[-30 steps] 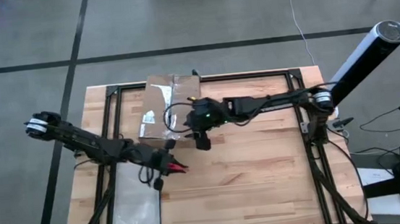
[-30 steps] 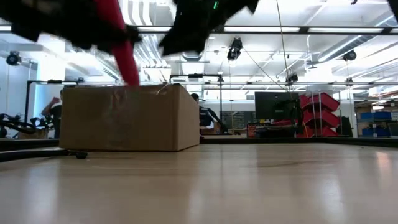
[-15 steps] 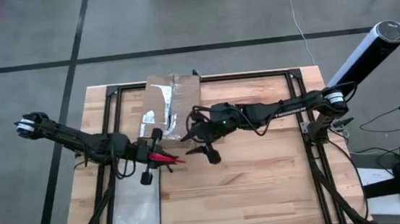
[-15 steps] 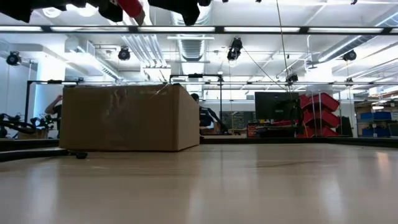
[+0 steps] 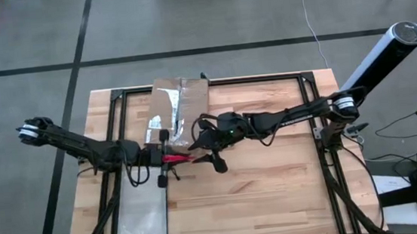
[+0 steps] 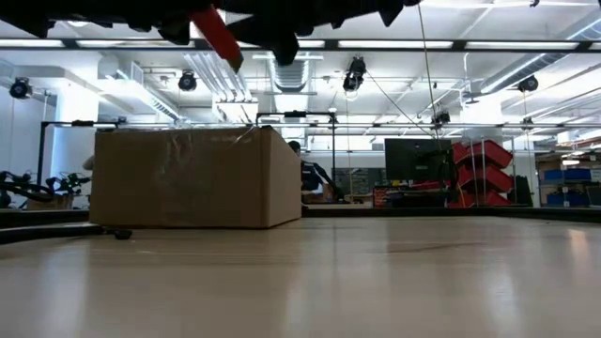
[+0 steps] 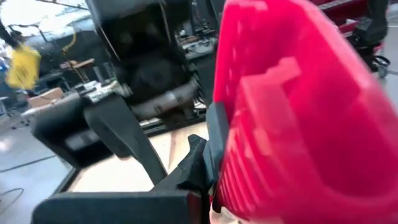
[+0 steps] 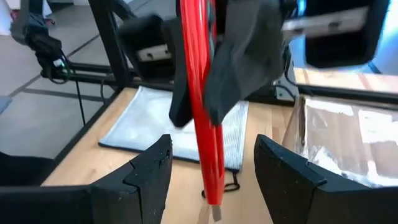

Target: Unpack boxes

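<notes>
The brown cardboard box (image 5: 179, 108) rests on its base at the table's far edge, its taped top up; the low view shows it too (image 6: 188, 178). My left gripper (image 5: 163, 158) hovers near the box's near side, shut on a red utility knife (image 5: 176, 158) that points toward the table's right. My right gripper (image 5: 205, 150) faces it from the right, open. In the right wrist view the knife's free end (image 8: 210, 193) shows between my right gripper's fingers (image 8: 143, 171); whether they touch it I cannot tell. My left gripper pinches the knife's handle (image 8: 194, 78) between its two fingers (image 8: 239, 68), at the end away from the tip. The fingers come level from the table's left. The knife sticks out past them toward the right, lifted clear of table and box.
A flat translucent pouch (image 5: 142, 210) lies on the table's near left, below my left arm. A black metal frame (image 5: 324, 145) runs along the table's sides. Bare wood (image 5: 276, 194) spreads over the near right.
My left gripper has risen and tipped up, so the knife, which pointed down at the table, now lies level and high above it. My right gripper has come from over the box's near edge toward the near edge and the knife, staying at about the same height.
</notes>
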